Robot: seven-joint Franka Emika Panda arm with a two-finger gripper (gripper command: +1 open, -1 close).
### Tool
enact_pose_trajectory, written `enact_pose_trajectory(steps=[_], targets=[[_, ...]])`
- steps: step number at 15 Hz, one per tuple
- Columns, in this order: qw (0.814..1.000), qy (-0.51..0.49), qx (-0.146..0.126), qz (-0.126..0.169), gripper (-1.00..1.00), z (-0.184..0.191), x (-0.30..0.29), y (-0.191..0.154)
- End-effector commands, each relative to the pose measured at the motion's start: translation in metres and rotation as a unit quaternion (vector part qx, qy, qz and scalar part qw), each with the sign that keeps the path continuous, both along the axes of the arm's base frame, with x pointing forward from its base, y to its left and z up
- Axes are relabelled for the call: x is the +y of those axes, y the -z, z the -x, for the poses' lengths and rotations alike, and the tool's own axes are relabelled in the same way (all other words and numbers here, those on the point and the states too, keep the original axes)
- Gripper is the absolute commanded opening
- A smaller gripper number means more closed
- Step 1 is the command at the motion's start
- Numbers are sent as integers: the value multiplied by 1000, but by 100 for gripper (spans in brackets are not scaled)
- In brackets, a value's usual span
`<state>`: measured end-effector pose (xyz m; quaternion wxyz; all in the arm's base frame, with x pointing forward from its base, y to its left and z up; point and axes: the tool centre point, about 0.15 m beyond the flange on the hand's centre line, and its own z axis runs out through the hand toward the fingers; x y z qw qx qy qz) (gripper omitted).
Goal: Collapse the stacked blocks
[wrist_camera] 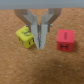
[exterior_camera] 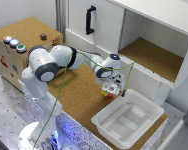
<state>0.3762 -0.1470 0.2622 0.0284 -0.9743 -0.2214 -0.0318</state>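
Wrist view: gripper (wrist_camera: 39, 44) with jaws drawn together, nothing between them, fingertips well above the cork surface (wrist_camera: 45, 67). Just beyond, a yellow cube (wrist_camera: 25, 36) shows beside one finger (wrist_camera: 31, 31); a red cube (wrist_camera: 65, 40) lies apart on the other side, both resting singly. Exterior view: white tray (exterior_camera: 150, 106) beside the gripper

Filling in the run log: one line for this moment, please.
stack: down | yellow block and red block apart on the cork surface | tool: raised near yellow block, holding nothing
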Motion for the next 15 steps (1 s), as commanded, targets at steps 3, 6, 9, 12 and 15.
enact_pose_trajectory(steps=[3, 6, 9, 12, 15], targets=[[996, 15, -66, 66, -100, 30, 30, -12], [993, 35, -83, 73, 100, 19, 22, -23], [992, 50, -88, 72, 100, 7, 16, -25], [992, 80, -75, 69, 100, -19, 0, -15], [990, 99, -76, 69, 100, -41, -15, -2]])
